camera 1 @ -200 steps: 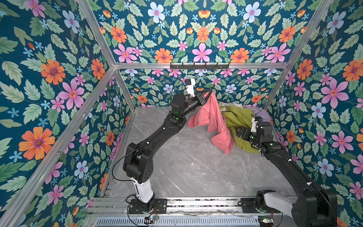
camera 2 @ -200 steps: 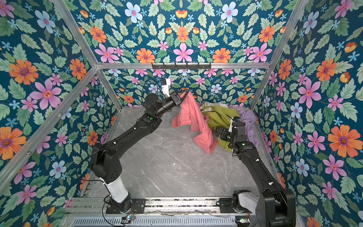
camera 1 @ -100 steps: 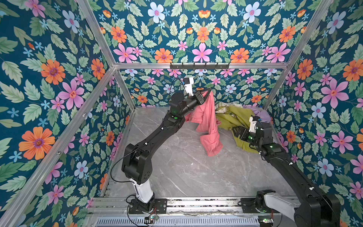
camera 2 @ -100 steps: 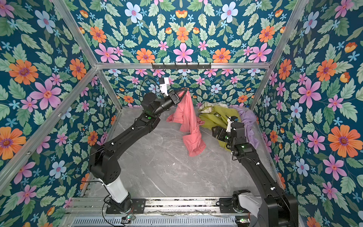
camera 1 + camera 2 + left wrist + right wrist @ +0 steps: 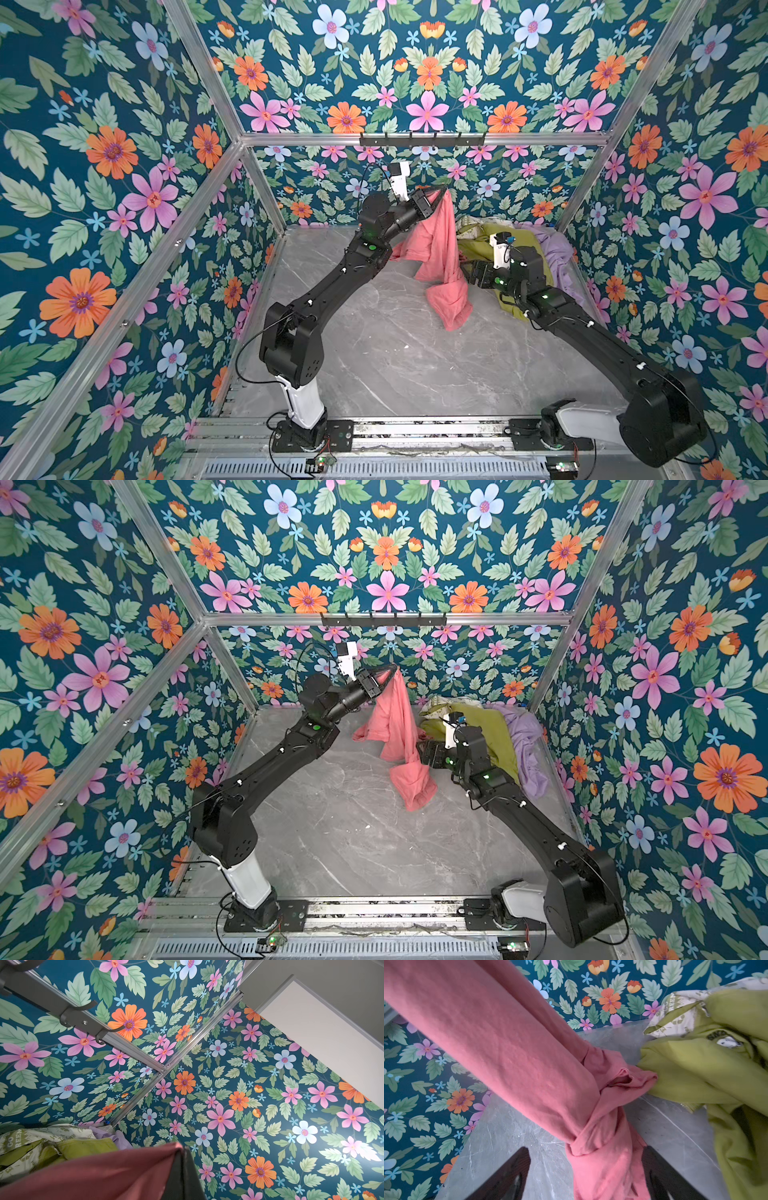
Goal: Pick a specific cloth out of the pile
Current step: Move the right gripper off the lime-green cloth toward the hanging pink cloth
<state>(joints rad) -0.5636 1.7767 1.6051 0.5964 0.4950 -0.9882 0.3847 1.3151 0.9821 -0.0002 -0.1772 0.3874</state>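
1. Left gripper [image 5: 439, 194]: clamped on a top corner of the cloth [image 5: 436, 249] and held high near the back wall. You likely want that height so the fabric hangs as one long drape and its own weight peels it off the heap.
2. The left wrist view agrees: pink fabric is bunched tight against the dark finger [image 5: 182, 1172].
3. Right gripper [image 5: 586, 1149]: low, jaws apart, straddling the twisted lower length of the cloth. Nothing is pinched. Whether a pad brushes the fabric, you cannot tell. It looks placed to take a second hold partway down the drape.
4. The cloth hangs between the two arms, and its tail is crumpled on the worktop [image 5: 395, 353], just left of the pile [image 5: 478, 245].
5. The pile sits in the back right corner: olive cloth [image 5: 498, 733] in front, lilac cloth [image 5: 525, 746] beside it and patterned cloth [image 5: 675, 1016] behind.
6. In the right wrist view, one pink fold touches the olive edge. My read is that the cloth is nearly free but not fully clear.
7. Risk: if you drag the tail sideways, the olive cloth may come along.
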